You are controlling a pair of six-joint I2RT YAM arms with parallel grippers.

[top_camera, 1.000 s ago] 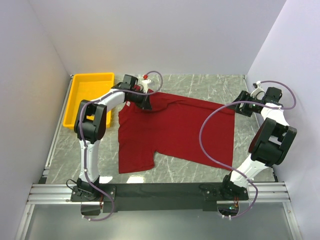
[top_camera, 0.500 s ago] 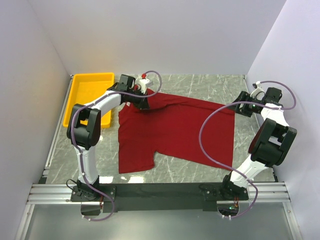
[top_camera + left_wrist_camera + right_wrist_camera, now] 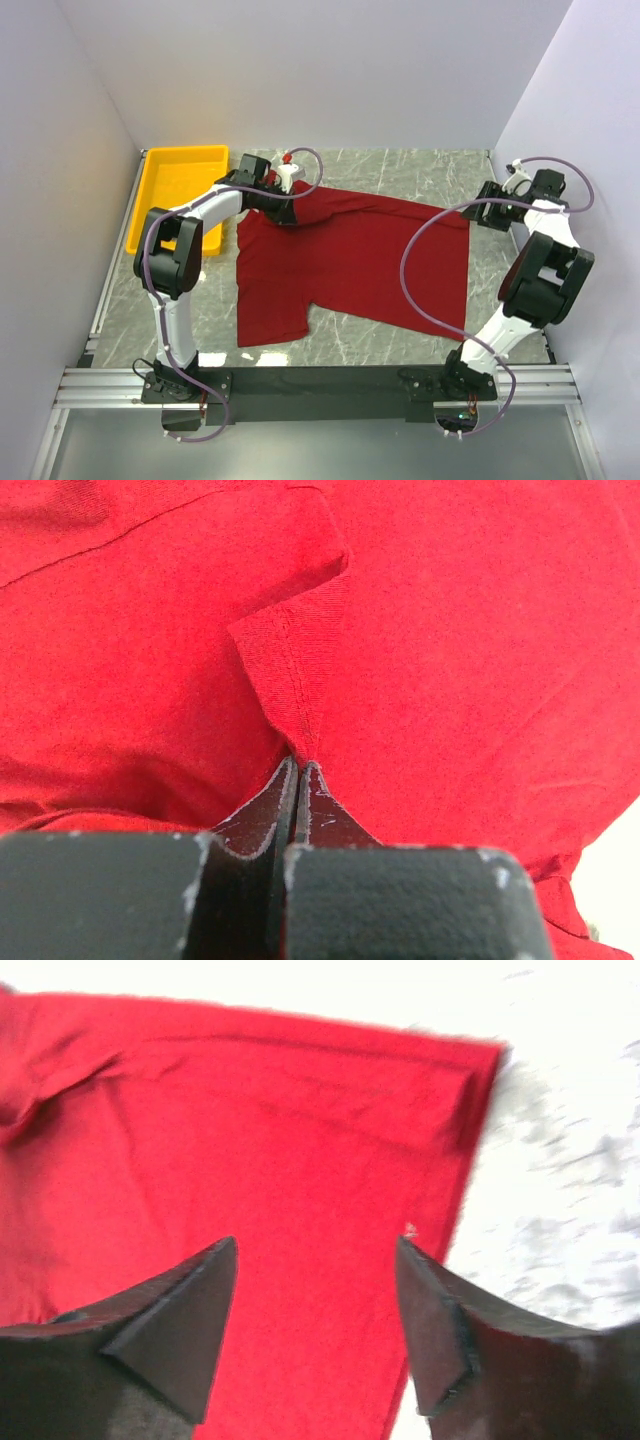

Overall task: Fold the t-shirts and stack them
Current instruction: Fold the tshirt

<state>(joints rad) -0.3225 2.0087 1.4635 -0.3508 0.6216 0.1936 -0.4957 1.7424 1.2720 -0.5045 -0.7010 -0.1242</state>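
One dark red t-shirt lies spread flat on the marble table, and it fills the left wrist view. My left gripper is at the shirt's far left edge near the neck. Its jaws are shut, pinching a small raised fold of the red cloth. My right gripper hovers at the shirt's far right corner. It is open, with the cloth below and between its fingers, which hold nothing. The shirt's edge runs just under the right finger.
A yellow tray stands at the far left, right beside the left arm. Bare marble table lies behind the shirt and to its right. White walls close in on three sides.
My left arm has drawn a little to the left with the pinched cloth, its elbow swinging outward. The right gripper has shifted slightly and its jaws have narrowed a touch.
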